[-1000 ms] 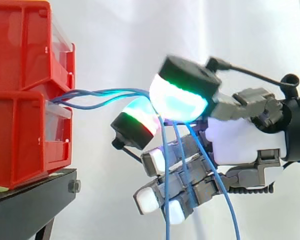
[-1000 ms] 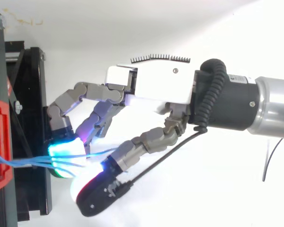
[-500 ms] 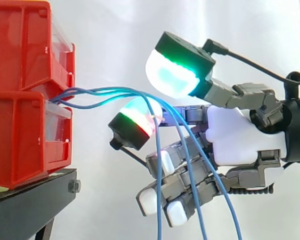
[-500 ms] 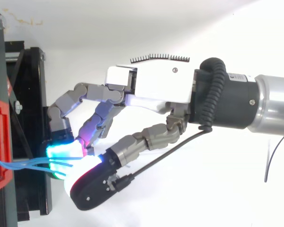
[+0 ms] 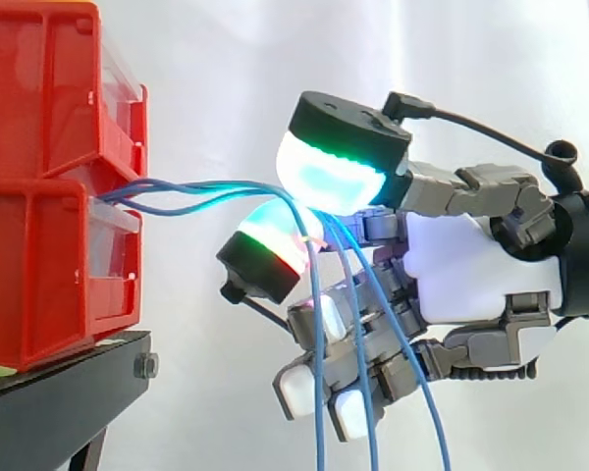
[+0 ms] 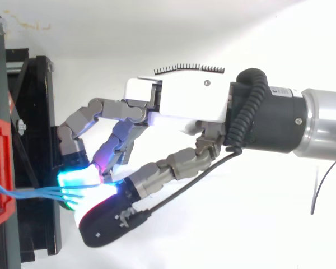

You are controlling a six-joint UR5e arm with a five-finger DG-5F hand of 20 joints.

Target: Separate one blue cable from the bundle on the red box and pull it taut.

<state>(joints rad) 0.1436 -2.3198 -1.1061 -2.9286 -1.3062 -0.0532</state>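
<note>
Evidently, the blue cables (image 5: 196, 183) ran from between the stacked red bins (image 5: 49, 265) to the hand (image 5: 471, 275), whose two glowing pads (image 5: 329, 175) pinched several strands together, the ends hanging slack below. A clean pull probably required only one strand in the pinch before drawing away from the bins.

My hand (image 5: 471, 280) sits at the right of the frame, its two large glowing pads (image 5: 329, 175) pinching the blue cables (image 5: 201, 185) near the centre. The cables run roughly level from between the stacked red bins (image 5: 49, 245) at the left, pass between my pads, then hang down across my curled lower fingers to the bottom edge. The bins rest on a black stand (image 5: 69, 388) at lower left
</note>
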